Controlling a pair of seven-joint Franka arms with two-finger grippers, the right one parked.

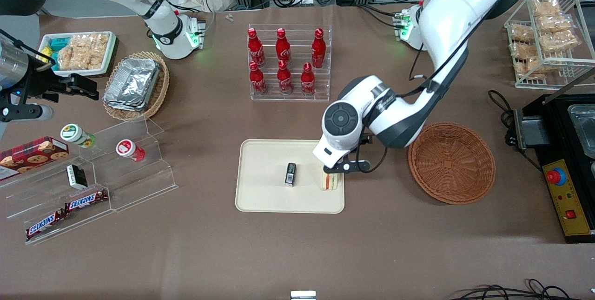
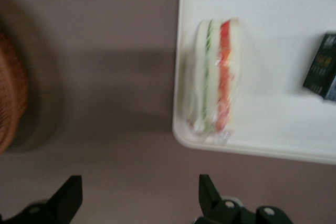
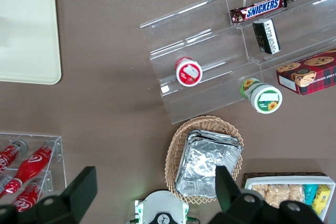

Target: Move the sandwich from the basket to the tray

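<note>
From my station I see the sandwich lying on the tray, right at the tray's edge nearest the basket and close to the tray's corner farthest from the front camera. In the left wrist view the sandwich shows its cut face: pale white bread on the outside, a thin green band, another white layer, then an orange-red band, all inside a clear wrapper that crinkles at one end. It lies just inside the low rim of the tray, a cream surface with a rounded corner. A small dark box stands on the tray near its middle, well apart from the sandwich. The gripper hangs over the sandwich's end of the tray, and in the wrist view I read the gripper as spread wide, its two black fingers far apart with nothing between them and clear of the sandwich. The reddish-brown basket sits on the brown table beside the tray, toward the working arm's end, with no contents that I can see.
</note>
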